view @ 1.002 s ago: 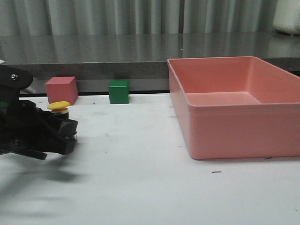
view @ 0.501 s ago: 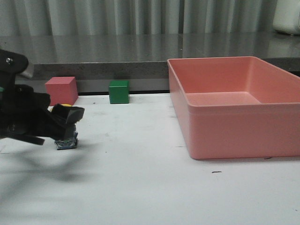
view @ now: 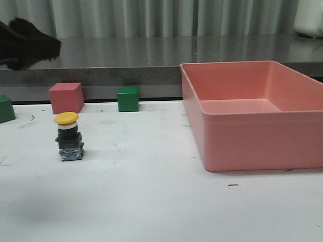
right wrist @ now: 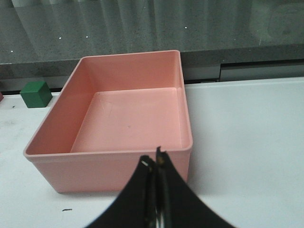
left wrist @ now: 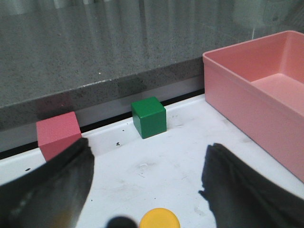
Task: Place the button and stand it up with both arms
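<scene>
The button (view: 69, 137) stands upright on the white table at the left, yellow cap up, black-grey body below. Nothing touches it. My left gripper (view: 31, 48) is a dark blur high above it at the upper left. In the left wrist view the left gripper (left wrist: 147, 164) is open, jaws wide apart, with the yellow cap (left wrist: 159, 219) below and between them. My right gripper (right wrist: 154, 164) is shut and empty, just in front of the pink bin's near wall; it does not show in the front view.
A large pink bin (view: 242, 126) fills the right side. A pink cube (view: 65, 97) and a green cube (view: 128, 98) sit at the table's back edge. Another green cube (view: 6, 108) is at the far left. A grey counter runs behind.
My left gripper has let go of the button and risen up and away to the upper left. The button now stands alone on the table.
</scene>
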### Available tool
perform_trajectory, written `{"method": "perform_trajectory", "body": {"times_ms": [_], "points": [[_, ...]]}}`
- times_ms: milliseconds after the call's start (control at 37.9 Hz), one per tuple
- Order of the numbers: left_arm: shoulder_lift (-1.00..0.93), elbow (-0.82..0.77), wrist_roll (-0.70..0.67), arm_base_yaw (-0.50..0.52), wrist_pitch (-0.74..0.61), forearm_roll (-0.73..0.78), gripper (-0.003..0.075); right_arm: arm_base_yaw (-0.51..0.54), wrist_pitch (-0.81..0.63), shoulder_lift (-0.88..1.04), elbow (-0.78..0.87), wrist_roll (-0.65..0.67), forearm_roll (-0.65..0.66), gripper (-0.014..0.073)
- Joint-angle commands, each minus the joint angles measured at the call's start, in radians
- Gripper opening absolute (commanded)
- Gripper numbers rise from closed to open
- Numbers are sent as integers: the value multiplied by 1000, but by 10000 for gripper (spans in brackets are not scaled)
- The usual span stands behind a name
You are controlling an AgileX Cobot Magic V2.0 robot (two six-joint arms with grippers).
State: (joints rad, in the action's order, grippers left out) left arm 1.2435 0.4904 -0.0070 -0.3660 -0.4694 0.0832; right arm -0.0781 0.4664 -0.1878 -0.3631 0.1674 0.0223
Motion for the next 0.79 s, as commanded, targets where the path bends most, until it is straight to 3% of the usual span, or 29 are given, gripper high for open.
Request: {"method": "perform_trajectory", "body": {"times_ms": [0,290,501,765], "points": [[-150,19,-21,-8,63,-19,328,3,-82,-11,-25,-8,5,-70],[-522,19,-21,-8,404,-101,-13,3,-82,-11,-25,-8,5,-70],[-716,19,-21,-8,614,-103,-20,3,-82,-11,-25,-8,5,-70],[-814,19,-21,-8,629,-164,-20,3,-82,-11,-25,-8,5,-70]]}}
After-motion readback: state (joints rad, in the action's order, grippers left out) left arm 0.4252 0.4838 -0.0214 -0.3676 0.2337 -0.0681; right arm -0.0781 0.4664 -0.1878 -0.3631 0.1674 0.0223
